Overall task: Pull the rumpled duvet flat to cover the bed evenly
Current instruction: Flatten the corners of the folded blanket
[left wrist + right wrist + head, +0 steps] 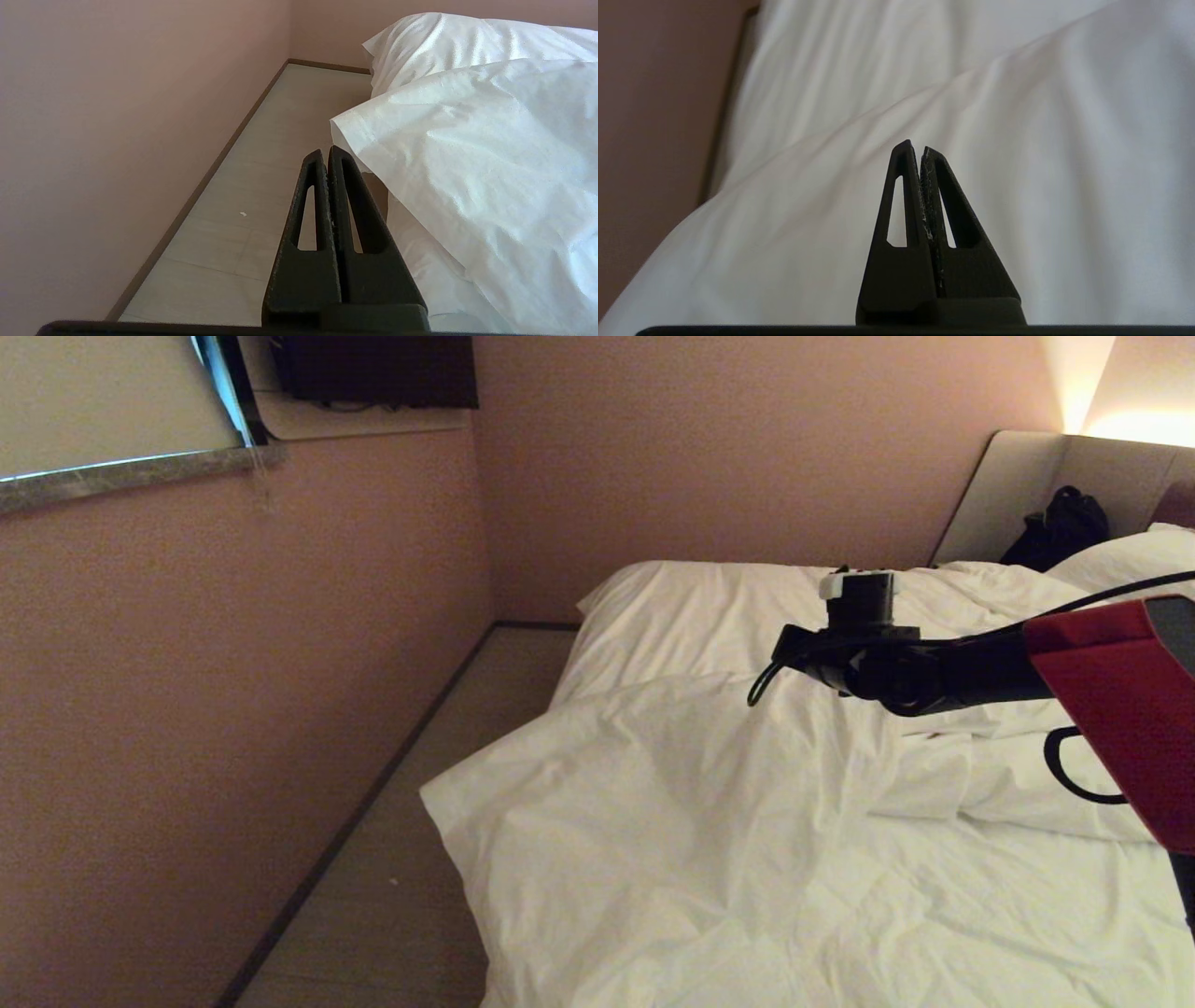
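Walls point(233, 663) of a dusty pink close in the corner we look into, with a strip of pale floor point(401, 859) running from about seven o'clock up toward twelve between the side wall and the bed point(738, 607). At ten o'clock in our head view a stone-edged ledge point(131, 471) juts from the wall, and at eleven a dark screen point(378, 369) hangs above a small shelf. Far off at two o'clock stands the padded headboard point(1018, 485), a black bag point(1060, 527) slumped against it, a white pillow point(1134, 555) just beside the bag, and a warm lamp glow above.

Across the middle of our view, from three o'clock inward, our right arm point(943, 667) stretches over the mattress, its black links and looping cable hiding part of the bedding behind it; the red housing at the right edge blocks still more.

Our duvet point(672, 821) lies rumpled on the bed, its near corner hanging out over the floor side at about eight o'clock, a fold ridge crossing it, bare sheet showing beyond toward one o'clock.

Our right gripper point(920, 149) has its fingers pressed together on nothing, tips poised above the duvet point(1017, 186), whose fold ridge runs at twelve o'clock of them; they do not touch the cloth.

Our left gripper point(325, 156) is likewise pressed together and empty, held up high beside the bed, with the duvet point(467, 163) corner overhanging at two o'clock of its tips, near but apart.
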Tool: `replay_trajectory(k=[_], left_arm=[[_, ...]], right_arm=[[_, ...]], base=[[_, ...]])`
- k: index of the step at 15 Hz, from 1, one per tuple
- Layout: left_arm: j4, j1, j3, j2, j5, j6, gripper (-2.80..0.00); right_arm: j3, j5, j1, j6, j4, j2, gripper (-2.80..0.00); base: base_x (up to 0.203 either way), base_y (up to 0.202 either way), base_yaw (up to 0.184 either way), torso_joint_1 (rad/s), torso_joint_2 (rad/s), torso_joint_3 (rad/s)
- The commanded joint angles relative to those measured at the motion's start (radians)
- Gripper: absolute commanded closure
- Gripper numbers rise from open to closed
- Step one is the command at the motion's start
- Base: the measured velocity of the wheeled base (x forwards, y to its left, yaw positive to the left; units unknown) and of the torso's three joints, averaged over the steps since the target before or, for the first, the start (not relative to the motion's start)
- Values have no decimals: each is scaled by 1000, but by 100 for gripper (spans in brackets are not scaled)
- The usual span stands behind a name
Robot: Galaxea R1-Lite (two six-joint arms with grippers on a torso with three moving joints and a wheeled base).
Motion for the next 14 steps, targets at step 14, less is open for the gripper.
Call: replay_trajectory(k=[14], left_arm=[[-1,0,0,1,1,-1,0]], right_arm=[[55,-88,-129,246,175,-112,0]], base=[[0,0,0,0,0,0]])
